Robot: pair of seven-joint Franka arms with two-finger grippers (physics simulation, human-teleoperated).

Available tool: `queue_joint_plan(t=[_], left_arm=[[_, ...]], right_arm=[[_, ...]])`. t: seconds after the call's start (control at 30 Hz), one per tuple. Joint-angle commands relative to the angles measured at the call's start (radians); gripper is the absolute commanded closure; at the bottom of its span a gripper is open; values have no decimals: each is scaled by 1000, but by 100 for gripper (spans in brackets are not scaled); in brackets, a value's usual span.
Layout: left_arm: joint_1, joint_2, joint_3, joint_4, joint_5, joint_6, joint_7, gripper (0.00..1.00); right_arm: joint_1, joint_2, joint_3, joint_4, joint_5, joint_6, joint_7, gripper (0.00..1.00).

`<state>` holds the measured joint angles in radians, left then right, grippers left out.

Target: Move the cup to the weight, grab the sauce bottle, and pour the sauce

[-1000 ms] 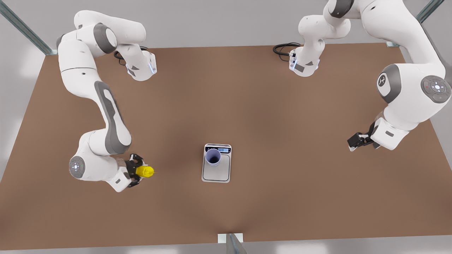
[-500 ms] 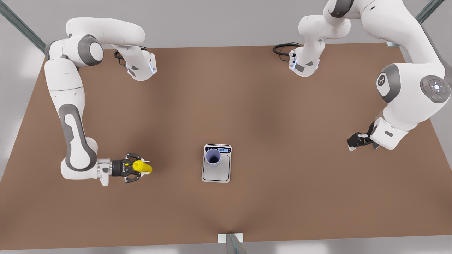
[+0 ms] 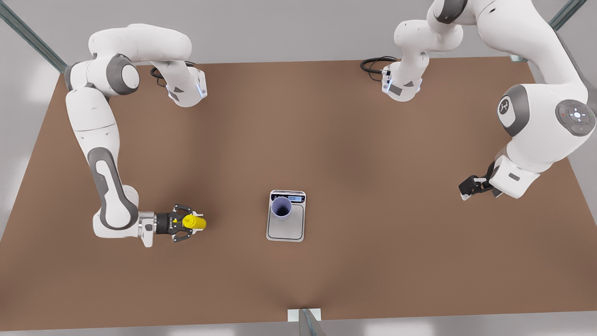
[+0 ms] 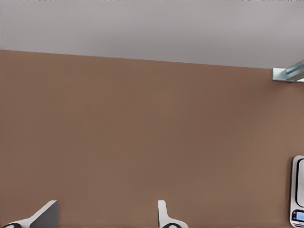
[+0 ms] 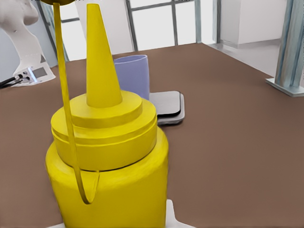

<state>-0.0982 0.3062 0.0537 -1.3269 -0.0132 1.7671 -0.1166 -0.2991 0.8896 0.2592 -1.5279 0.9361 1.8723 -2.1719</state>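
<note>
The yellow sauce bottle (image 3: 193, 223) is clamped in my right gripper (image 3: 185, 223) at the front view's left, with its body upright. Close up in the right wrist view, the sauce bottle (image 5: 107, 156) has a pointed nozzle and a thin yellow strap. The lavender cup (image 3: 281, 207) stands upright on the back part of the silver weight (image 3: 289, 229), to the bottle's right. Both show behind the bottle: cup (image 5: 131, 76), weight (image 5: 168, 107). My left gripper (image 3: 466, 189) waits open at the front view's right, fingers (image 4: 164, 216) apart over bare table, the weight (image 4: 298, 199) at that picture's edge.
The brown table carries both arm bases (image 3: 186, 91) (image 3: 401, 86) along its back edge, with a black cable (image 3: 373, 63) by the second one. A metal frame post (image 3: 305, 322) stands at the front edge. Another post (image 5: 287, 47) rises beyond the table.
The right arm swung its elbow outward and turned its wrist flat, and the bottle shifted slightly toward the weight. Left arm, cup and weight stayed put.
</note>
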Motion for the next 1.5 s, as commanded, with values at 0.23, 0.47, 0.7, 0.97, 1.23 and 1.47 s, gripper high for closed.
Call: queue_joint_plan(t=[0.23, 0.47, 0.7, 0.97, 1.23, 1.47], left_arm=[[0, -1, 0, 0, -1, 0, 0, 0], [0, -1, 0, 0, -1, 0, 0, 0], [0, 1, 0, 0, -1, 2, 0, 0], [0, 1, 0, 0, -1, 2, 0, 0], [0, -1, 0, 0, -1, 2, 0, 0], [0, 1, 0, 0, -1, 2, 0, 0]], right_arm=[[9, 0, 2, 0, 3, 13, 4, 35], [8, 2, 2, 0, 1, 18, 3, 30], [5, 2, 2, -1, 1, 14, 7, 0], [-52, -3, -17, -27, -29, -59, 3, 0], [-233, -195, -11, 190, -583, -346, 785, 0], [311, -497, -301, 259, -853, -303, 1876, 0]])
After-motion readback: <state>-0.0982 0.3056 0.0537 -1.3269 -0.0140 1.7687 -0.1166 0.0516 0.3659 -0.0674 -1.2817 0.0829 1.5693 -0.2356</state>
